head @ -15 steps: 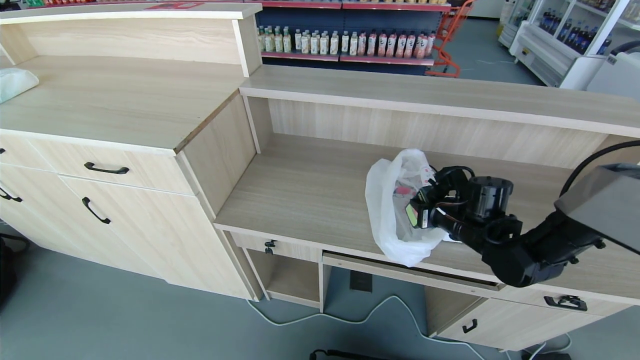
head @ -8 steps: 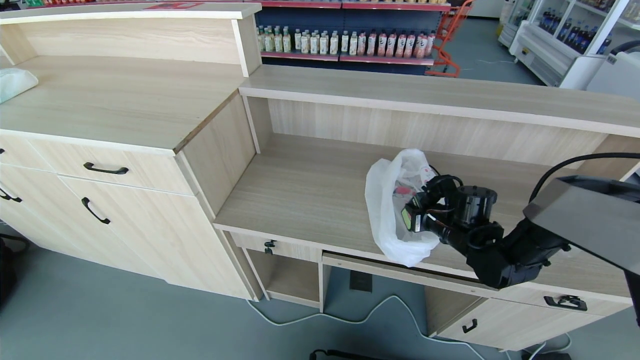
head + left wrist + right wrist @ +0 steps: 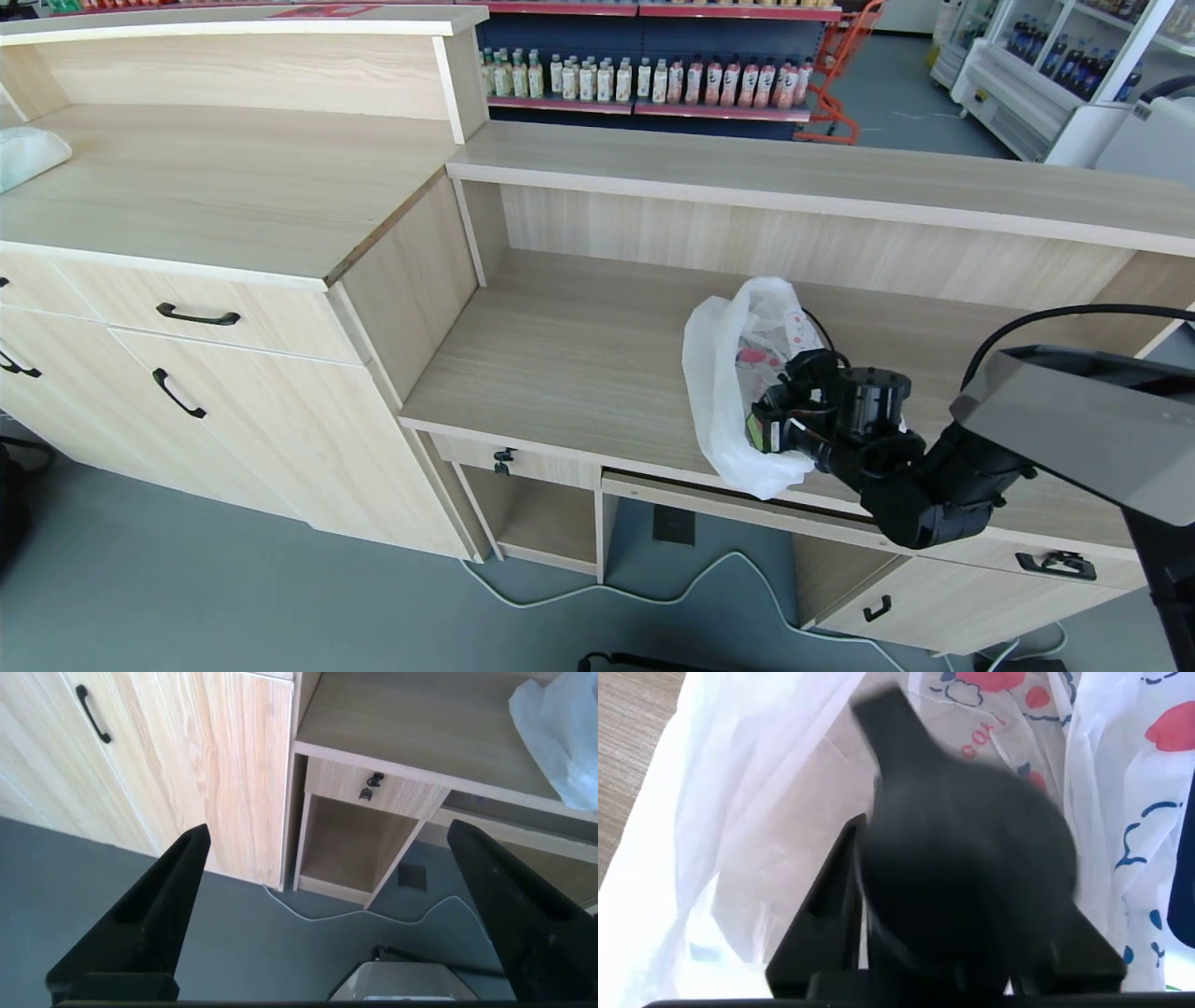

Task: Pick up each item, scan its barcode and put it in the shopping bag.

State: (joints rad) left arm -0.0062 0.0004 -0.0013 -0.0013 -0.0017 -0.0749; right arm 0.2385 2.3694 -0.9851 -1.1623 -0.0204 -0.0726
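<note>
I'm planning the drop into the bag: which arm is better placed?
Right: the right gripper holds a dark item in the mouth of the bag; the left gripper hangs open above the floor, away from it.

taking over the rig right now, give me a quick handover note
Left gripper: open, empty, hanging over the floor beside the desk.
Right gripper: starting to let go of a dark item, at the mouth of the shopping bag on the desk.
Done: item is at the bag. Whether it was scanned, cannot tell.
Left: release it inside, pull the arm out.
</note>
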